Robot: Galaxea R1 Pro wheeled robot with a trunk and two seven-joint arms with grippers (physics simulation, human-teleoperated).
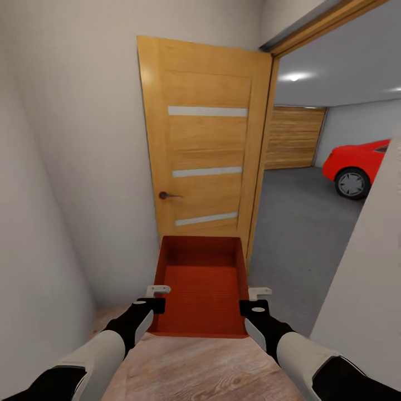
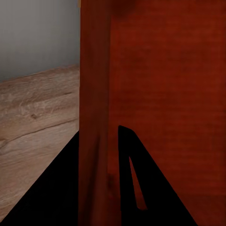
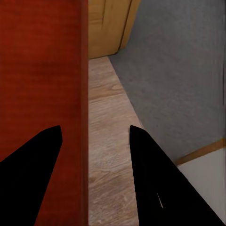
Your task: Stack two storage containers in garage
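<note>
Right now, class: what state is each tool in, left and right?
Left tool: shut on the storage container's left wall.
Right tool: straddles the right wall, fingers apart; grip cannot be told.

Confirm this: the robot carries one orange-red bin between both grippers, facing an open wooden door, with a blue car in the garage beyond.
Not quite: the car is red, not blue, as the head view shows. The rest holds: the orange-red bin sits between the left gripper and right gripper, facing the open wooden door.
</note>
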